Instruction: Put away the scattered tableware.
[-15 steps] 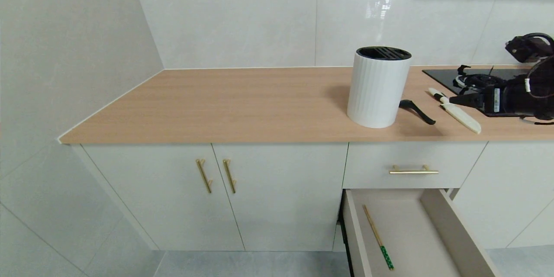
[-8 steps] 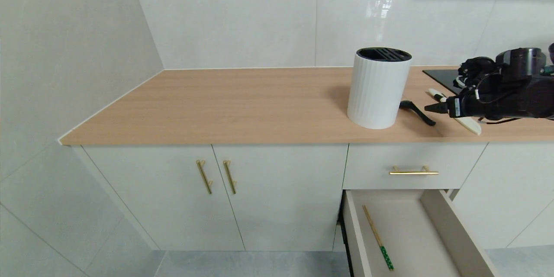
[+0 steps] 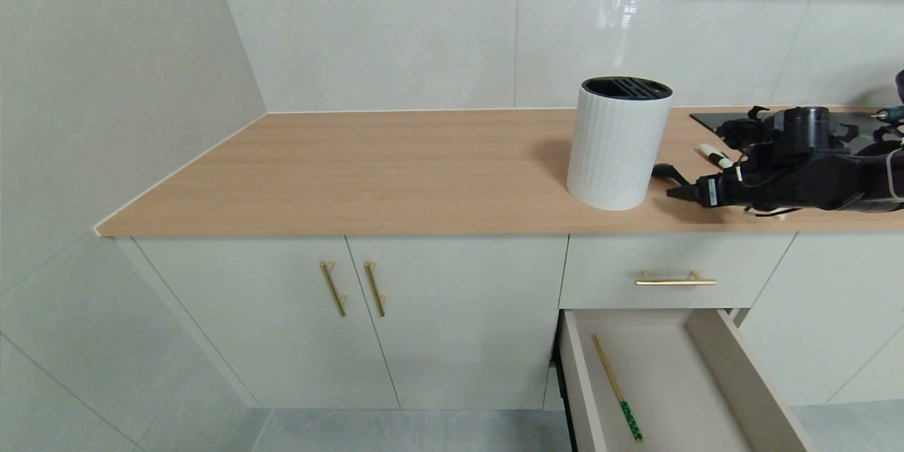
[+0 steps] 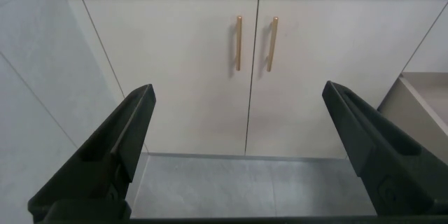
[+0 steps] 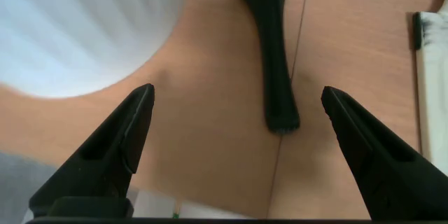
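The black utensil lies flat on the wooden countertop, just beside the foot of the white ribbed holder at its 3 o'clock; the holder is a tall upright cylinder with a black slotted top. In the right wrist view the utensil is matte black and slim, broad at the end nearest the holder, narrowing along its shaft and closing in a small rounded tip. The right gripper hangs low over the counter at the utensil's 4 o'clock, pointing toward 9 o'clock. Its fingers are spread wide, one on each side of the utensil's tip and well clear of it, gripping nothing. A white knife with a black band lies at the utensil's 3 o'clock, apart from it, its far part hidden behind the arm; its pale edge also shows beyond one finger. A black cooktop sits in the counter at the knife's 12 o'clock. At the holder's 6 o'clock, a drawer stands pulled out with a pair of wooden chopsticks lying in it, green at the near ends. The left gripper is held low, facing the cabinet doors and their gold handles, its fingers set wide apart with nothing between them
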Tool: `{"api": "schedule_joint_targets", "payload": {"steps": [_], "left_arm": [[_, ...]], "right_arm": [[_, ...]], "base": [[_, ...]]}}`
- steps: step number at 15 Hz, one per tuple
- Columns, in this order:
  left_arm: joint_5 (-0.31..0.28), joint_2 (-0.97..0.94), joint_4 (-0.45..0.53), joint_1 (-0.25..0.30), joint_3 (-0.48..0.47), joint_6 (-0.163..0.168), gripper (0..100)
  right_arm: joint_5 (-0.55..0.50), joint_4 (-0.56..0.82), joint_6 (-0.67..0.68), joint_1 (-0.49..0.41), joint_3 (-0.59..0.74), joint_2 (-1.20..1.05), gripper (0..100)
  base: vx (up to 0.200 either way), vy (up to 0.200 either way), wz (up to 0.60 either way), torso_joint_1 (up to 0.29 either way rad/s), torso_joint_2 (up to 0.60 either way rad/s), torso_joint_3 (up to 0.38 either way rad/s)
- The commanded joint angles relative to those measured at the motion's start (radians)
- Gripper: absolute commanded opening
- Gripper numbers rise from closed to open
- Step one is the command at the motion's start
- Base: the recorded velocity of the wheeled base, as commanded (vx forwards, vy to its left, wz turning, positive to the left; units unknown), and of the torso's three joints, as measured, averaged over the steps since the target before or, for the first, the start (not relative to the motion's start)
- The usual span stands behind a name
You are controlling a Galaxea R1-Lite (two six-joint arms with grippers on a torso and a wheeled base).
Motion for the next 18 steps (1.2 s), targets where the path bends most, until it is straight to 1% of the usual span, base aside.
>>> {"api": "schedule_joint_targets", "payload": {"steps": [1, 4, 5, 7, 10, 12, 18], "left_arm": [[0.001, 0.000, 0.000, 0.000, 0.000, 0.000, 100], [-0.001, 0.000, 0.000, 0.000, 0.000, 0.000, 100], [0.001, 0.000, 0.000, 0.000, 0.000, 0.000, 100], [0.001, 0.000, 0.000, 0.000, 0.000, 0.000, 100], [0.001, 0.000, 0.000, 0.000, 0.000, 0.000, 100], [0.001, 0.000, 0.000, 0.000, 0.000, 0.000, 100], [0.001, 0.000, 0.000, 0.000, 0.000, 0.000, 100]], "right_arm": [[0.000, -0.002, 0.002, 0.000, -0.029, 0.043, 100], [-0.001, -0.002, 0.003, -0.004, -0.045, 0.054, 100], [-0.008, -0.032, 0.003, -0.007, -0.068, 0.081, 100], [-0.009, -0.069, 0.009, -0.012, -0.072, 0.097, 100], [-0.017, -0.072, 0.012, -0.012, -0.075, 0.101, 100], [-0.043, -0.071, 0.014, -0.015, -0.106, 0.123, 100], [-0.044, -0.071, 0.014, -0.023, -0.109, 0.132, 100]], "base": [[0.000, 0.000, 0.00, 0.000, 0.00, 0.000], [0.000, 0.000, 0.00, 0.000, 0.00, 0.000], [0.000, 0.000, 0.00, 0.000, 0.00, 0.000], [0.000, 0.000, 0.00, 0.000, 0.00, 0.000], [0.000, 0.000, 0.00, 0.000, 0.00, 0.000], [0.000, 0.000, 0.00, 0.000, 0.00, 0.000], [0.000, 0.000, 0.00, 0.000, 0.00, 0.000]]}}
